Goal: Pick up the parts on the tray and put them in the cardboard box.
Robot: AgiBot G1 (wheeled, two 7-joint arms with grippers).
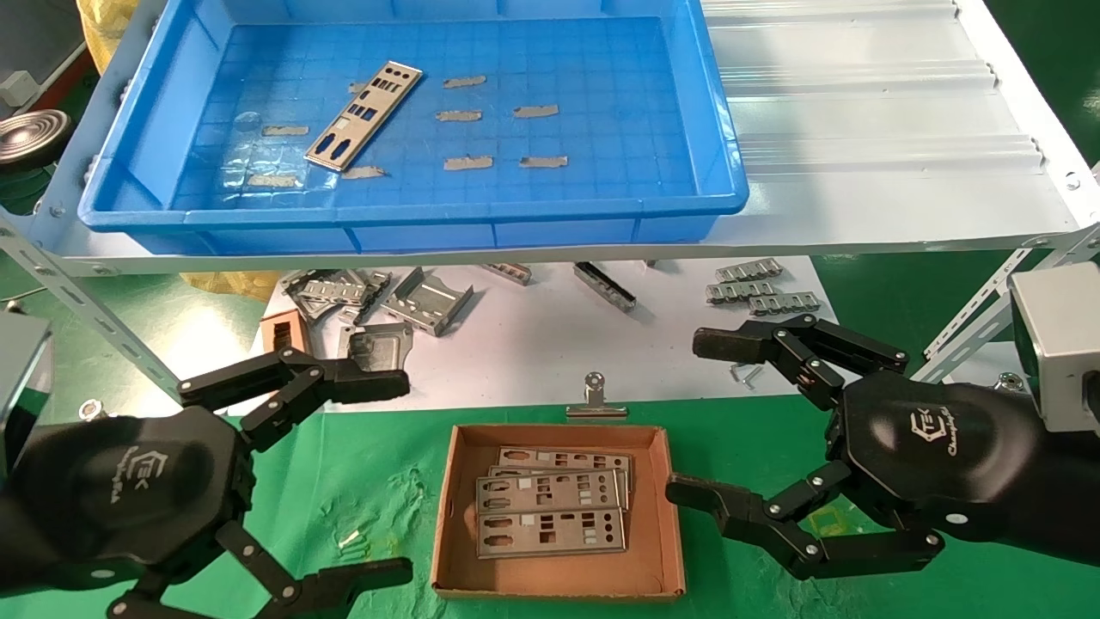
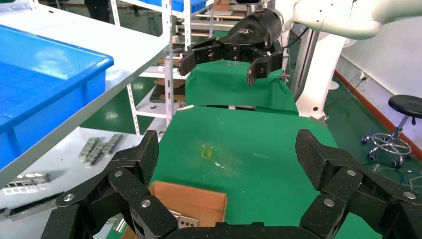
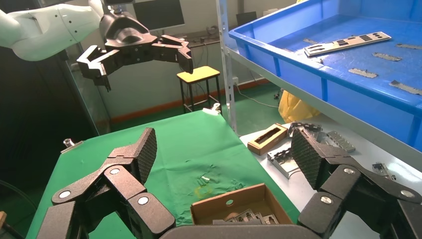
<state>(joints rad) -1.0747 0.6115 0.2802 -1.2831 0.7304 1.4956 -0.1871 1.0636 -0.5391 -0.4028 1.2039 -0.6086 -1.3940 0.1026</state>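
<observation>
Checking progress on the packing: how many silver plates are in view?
5, maybe more. One lies on the tray floor, left of centre. Four are stacked, overlapping, in the cardboard box. Others may be hidden beneath.

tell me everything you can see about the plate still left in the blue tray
One thin, flat silver metal plate lies on the grid floor of the blue tray, in its left half, set diagonally. It is a long rectangle punched with small rectangular and round cutouts. Small grey strips lie around it; neither gripper touches it.

Blue tray on white shelf; box on green cloth
</observation>
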